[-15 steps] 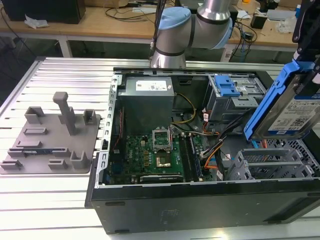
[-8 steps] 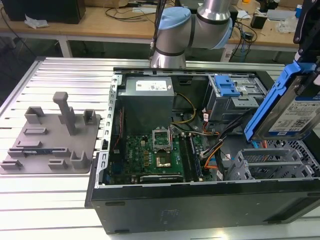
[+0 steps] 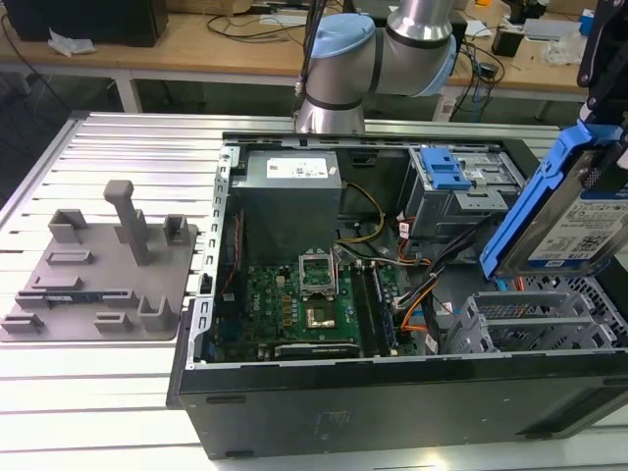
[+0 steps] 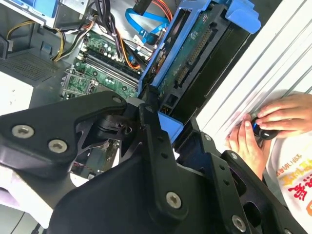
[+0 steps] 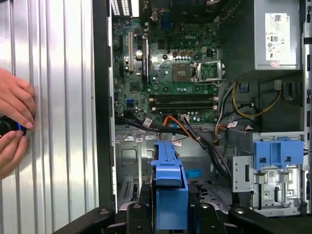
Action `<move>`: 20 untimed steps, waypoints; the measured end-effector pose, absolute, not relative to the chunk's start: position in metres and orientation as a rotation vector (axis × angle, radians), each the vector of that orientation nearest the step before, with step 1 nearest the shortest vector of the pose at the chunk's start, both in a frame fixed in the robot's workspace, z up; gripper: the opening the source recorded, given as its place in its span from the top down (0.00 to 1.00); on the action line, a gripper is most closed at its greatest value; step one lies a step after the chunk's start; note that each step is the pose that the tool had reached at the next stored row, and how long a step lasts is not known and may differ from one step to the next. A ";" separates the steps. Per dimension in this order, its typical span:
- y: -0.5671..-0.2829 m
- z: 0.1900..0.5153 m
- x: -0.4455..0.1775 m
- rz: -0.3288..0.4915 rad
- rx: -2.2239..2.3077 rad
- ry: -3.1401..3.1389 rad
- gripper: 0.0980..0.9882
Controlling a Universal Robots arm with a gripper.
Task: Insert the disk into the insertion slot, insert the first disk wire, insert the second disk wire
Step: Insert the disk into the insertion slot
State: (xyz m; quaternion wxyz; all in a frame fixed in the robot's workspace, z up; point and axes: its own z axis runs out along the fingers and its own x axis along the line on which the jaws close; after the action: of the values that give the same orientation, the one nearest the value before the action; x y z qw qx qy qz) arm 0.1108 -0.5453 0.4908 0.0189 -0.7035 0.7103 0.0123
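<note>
The disk (image 3: 574, 221), silver-grey with a white label in a bright blue frame, hangs tilted above the open computer case at the exterior view's right. My gripper (image 3: 601, 103) is shut on its upper end. In the second wrist view the gripper (image 4: 155, 108) clamps the blue frame's edge, and the disk (image 4: 192, 53) shows its green circuit side. In the first wrist view the blue frame (image 5: 169, 187) sits between the fingers. The insertion slot (image 3: 530, 329), a grey perforated metal cage, lies below the disk; in the first wrist view the slot (image 5: 127, 158) is beyond the frame.
A taller grey bay with a blue latch (image 3: 444, 172) stands behind the slot. Loose orange, black and blue cables (image 3: 420, 294) run beside the motherboard (image 3: 294, 309). A grey fixture plate (image 3: 93, 275) lies on the ribbed table. A person's hands (image 4: 261, 129) hold a small black device beside the case.
</note>
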 end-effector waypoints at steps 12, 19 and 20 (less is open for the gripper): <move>-0.550 0.487 0.112 0.038 -2.184 2.205 0.70; -0.552 0.485 0.114 0.038 -2.184 2.205 0.70; -0.552 0.485 0.114 0.038 -2.184 2.205 0.70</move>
State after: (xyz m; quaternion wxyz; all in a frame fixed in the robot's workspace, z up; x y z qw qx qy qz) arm 0.1142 -0.5521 0.4846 0.0188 -0.7035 0.7104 0.0123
